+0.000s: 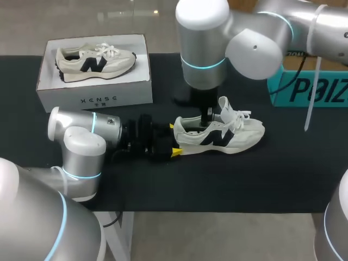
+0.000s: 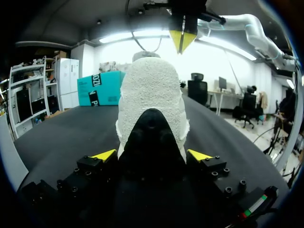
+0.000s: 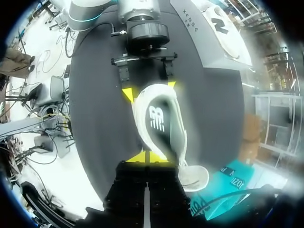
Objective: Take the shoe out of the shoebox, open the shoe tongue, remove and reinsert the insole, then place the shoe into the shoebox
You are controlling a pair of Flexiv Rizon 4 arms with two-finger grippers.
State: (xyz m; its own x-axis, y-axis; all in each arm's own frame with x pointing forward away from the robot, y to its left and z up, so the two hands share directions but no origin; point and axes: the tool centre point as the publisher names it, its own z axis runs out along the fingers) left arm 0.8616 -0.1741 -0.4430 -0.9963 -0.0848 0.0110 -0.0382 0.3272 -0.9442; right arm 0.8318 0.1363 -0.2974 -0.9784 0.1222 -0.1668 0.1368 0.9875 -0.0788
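Left tool (image 1: 174, 139) pinches the shoe (image 1: 223, 136) by its heel; right tool (image 3: 148, 157), tips pressed together, above the tongue; shoebox (image 1: 92, 89) at ten o'clock.

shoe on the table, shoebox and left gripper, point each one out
shoe on the table (image 1: 242, 136): head view, on its pale side panel.
shoebox (image 1: 103, 99): head view, on its front wall.
left gripper (image 1: 174, 139): head view, midway between its yellow tips, at the shoe's heel.

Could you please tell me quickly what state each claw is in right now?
Left claw: closed on the heel of the shoe.
Right claw: closed at the shoe's opening; any hold cannot be told.
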